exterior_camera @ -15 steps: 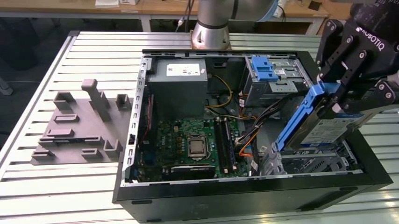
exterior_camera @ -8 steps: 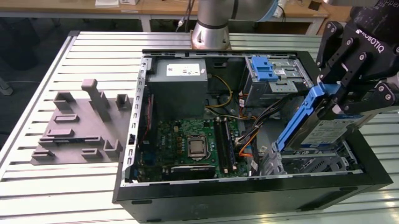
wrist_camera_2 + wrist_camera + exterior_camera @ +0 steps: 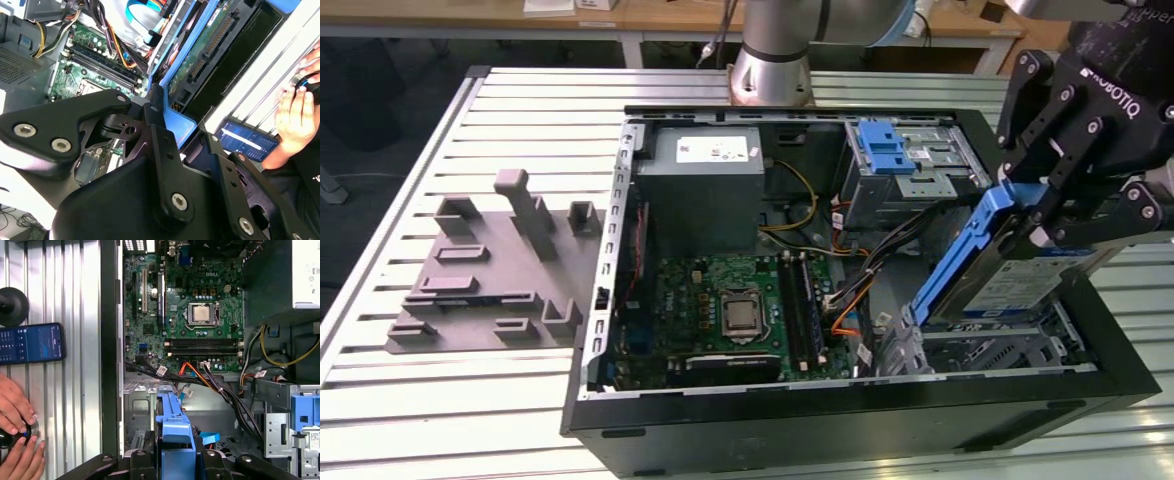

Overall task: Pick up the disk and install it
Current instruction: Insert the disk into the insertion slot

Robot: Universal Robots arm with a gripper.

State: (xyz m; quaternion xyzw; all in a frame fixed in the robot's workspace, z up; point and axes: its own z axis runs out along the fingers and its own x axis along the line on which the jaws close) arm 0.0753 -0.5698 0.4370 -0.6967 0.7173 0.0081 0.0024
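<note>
Disk (image 3: 1011,285): held tilted, low end at drive cage (image 3: 994,355), exterior view's right of PC case (image 3: 854,385); not seated.
Tool (image 3: 1047,215): clenched on disk's upper end by blue rail (image 3: 958,255).
Why tilt: prob. to feed low end in first.
Why high grip: leaves tool clear of cage.

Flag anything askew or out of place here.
The silver hard drive in a blue plastic rail frame leans steeply over the bay of the open black computer case, clamped in the black pincer, not seated. A dark smartphone lies on the slatted metal table beside the case, near a person's hands.
</note>
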